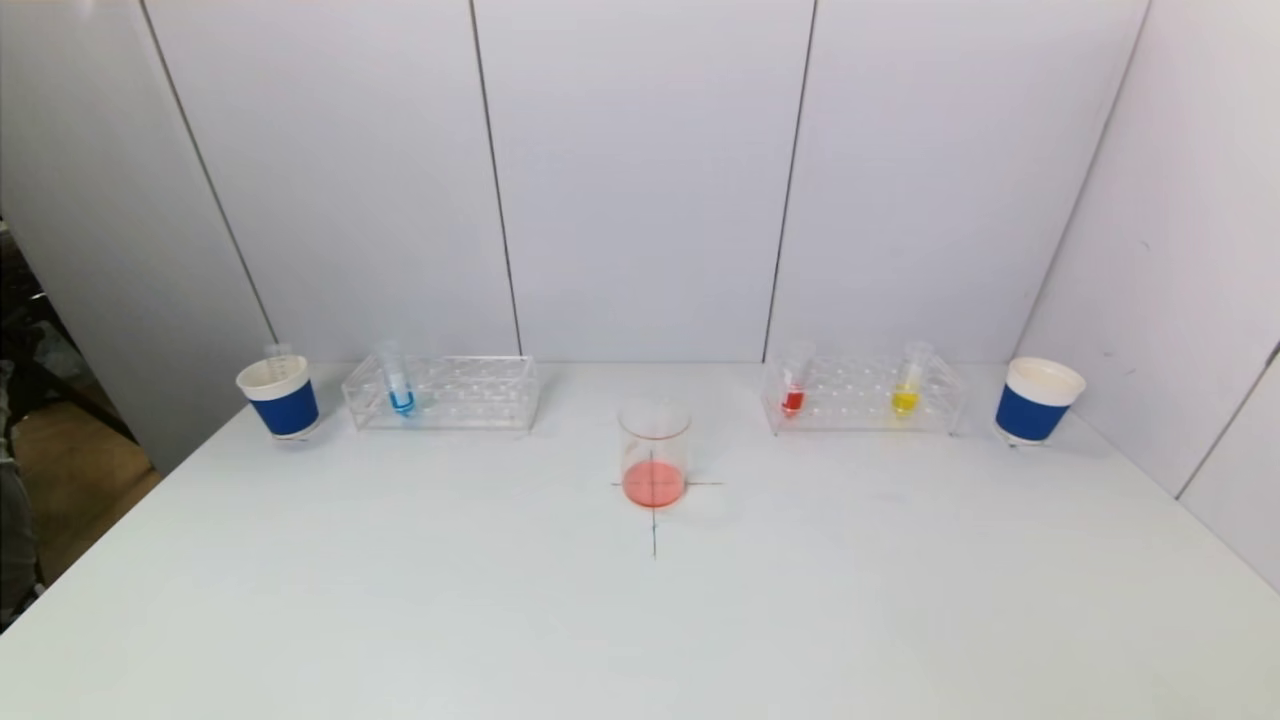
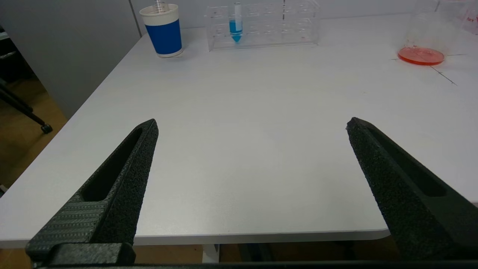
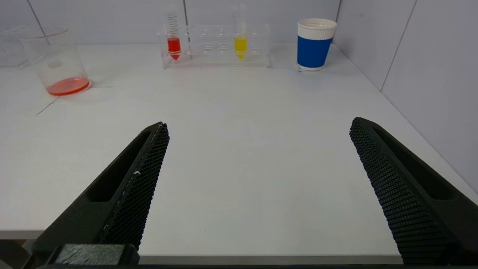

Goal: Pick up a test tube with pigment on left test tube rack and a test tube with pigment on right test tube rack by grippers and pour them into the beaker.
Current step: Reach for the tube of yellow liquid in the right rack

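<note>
left claw [image 2: 252, 125] and right claw [image 3: 257, 125] both released, at near surface edge. blue tube [image 2: 236, 26] upright, upper centre, left rack; red tube [image 3: 173, 43] upright, upper left-centre, right rack; beaker [image 1: 654, 452] mid-frame.

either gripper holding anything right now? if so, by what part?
Nothing held. Left gripper and right gripper are both open and empty, near the table's front edge.

Head cam looks forward and down on the whole table [image 1: 400, 600], from well back. Each wrist cam sits low at the near edge, facing the back wall across its own half. All three share the beaker [image 1: 654, 455] mid-table.
</note>
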{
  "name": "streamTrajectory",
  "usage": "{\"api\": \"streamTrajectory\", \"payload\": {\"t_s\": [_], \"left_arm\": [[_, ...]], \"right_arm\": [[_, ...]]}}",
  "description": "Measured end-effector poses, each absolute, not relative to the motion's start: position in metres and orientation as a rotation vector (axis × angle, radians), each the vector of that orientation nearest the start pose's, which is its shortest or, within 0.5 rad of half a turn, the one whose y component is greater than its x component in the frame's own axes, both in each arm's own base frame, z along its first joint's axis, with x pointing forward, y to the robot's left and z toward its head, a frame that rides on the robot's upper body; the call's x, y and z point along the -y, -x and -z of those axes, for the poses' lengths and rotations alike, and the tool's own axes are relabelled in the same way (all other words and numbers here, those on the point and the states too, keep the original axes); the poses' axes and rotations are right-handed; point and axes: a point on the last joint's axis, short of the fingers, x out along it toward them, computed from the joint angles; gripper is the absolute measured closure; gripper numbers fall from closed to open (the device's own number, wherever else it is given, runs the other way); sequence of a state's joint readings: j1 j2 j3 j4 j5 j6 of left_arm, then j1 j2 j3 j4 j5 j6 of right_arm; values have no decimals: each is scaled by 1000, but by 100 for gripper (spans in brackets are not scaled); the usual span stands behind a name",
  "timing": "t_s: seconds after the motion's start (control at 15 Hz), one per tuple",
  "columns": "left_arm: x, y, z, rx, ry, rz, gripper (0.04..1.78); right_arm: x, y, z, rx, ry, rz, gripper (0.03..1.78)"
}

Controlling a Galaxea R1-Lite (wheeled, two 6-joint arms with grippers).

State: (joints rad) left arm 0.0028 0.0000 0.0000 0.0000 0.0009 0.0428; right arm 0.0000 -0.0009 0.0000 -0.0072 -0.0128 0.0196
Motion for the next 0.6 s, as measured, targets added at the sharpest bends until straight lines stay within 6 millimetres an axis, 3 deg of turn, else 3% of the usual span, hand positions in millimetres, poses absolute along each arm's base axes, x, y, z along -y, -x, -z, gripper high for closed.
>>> {"api": "streamTrajectory", "payload": {"t_s": [0.4, 0.6], "left_arm": [[0, 23, -75, 0, -42, -4, 6], [0, 23, -75, 0, -43, -4, 6]], "right_arm": [[0, 23, -77, 18, -22, 20, 5], [0, 25, -90, 108, 3, 4, 5]]}}
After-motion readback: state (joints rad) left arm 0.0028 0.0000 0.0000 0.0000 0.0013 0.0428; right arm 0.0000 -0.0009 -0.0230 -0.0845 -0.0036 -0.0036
